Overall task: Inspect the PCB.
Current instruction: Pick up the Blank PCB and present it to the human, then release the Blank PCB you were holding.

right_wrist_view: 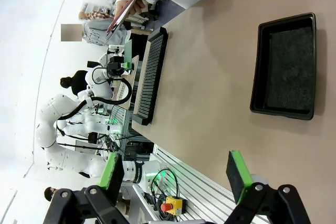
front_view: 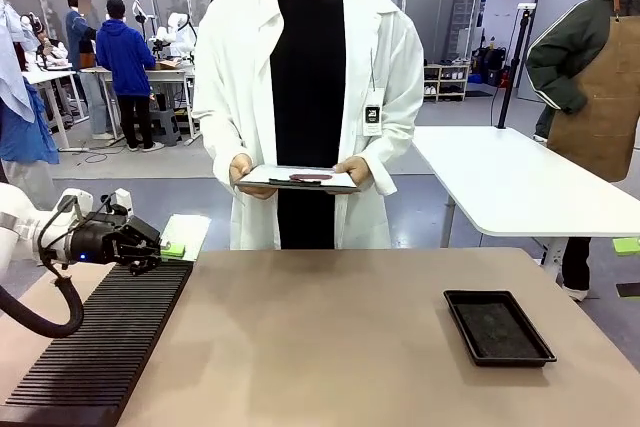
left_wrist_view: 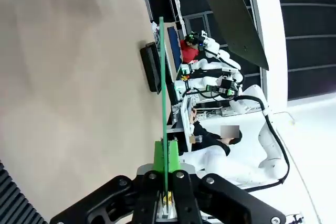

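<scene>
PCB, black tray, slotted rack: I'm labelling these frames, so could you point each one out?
PCB [left_wrist_view: 162, 77]: left wrist view, on its thin green edge.
black tray [front_view: 497, 327]: front view, on its bare floor.
slotted rack [front_view: 105, 342]: front view, on its ribbed top.

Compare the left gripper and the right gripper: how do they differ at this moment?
The left gripper is shut on the PCB, which stands edge-on between its pads. The right gripper is open, with nothing between its pads. The left gripper is at the far end of the black ribbed rack. The right gripper faces bare table, with the black tray ahead of it. Both are black with green pads.
</scene>
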`<state>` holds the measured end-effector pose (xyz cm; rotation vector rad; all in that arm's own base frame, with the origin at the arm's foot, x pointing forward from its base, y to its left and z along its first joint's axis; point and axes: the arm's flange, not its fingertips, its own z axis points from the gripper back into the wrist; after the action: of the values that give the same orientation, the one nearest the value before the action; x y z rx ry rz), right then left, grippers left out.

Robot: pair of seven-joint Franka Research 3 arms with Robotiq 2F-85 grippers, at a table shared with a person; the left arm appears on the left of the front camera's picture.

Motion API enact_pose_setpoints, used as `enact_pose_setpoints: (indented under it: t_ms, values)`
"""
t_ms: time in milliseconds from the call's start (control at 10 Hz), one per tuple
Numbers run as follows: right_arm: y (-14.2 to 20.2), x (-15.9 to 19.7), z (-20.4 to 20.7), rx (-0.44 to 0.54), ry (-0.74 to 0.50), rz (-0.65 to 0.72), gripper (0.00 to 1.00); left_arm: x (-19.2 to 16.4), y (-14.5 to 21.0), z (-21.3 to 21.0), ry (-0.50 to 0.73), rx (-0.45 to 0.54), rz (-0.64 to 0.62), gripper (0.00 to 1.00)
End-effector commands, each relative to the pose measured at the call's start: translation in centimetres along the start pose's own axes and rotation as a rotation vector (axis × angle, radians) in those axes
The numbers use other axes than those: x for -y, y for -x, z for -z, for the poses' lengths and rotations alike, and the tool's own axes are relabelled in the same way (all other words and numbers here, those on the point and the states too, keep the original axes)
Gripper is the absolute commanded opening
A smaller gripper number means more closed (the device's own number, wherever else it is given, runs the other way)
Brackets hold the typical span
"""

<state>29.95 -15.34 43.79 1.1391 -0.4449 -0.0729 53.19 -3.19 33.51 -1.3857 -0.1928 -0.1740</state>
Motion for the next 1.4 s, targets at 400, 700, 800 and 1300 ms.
enact_pose_setpoints:
  t_ms: [400, 700, 800, 1300]
  values:
    - [0.01, -0.06, -0.1, 0.001, -0.01, -0.008, 1.0, -0.33, 0.02, 0.25, 0.006, 0.003, -0.018, 0.0]
    - [0.01, -0.06, -0.1, 0.001, -0.01, -0.008, 1.0, -0.33, 0.02, 0.25, 0.006, 0.003, -0.018, 0.0]
    - [0.01, -0.06, -0.1, 0.001, -0.01, -0.008, 1.0, -0.33, 0.02, 0.25, 0.006, 0.003, -0.018, 0.0]
    - [0.01, -0.06, -0.1, 0.001, -0.01, -0.008, 1.0, -0.33, 0.02, 0.25, 0.006, 0.003, -0.018, 0.0]
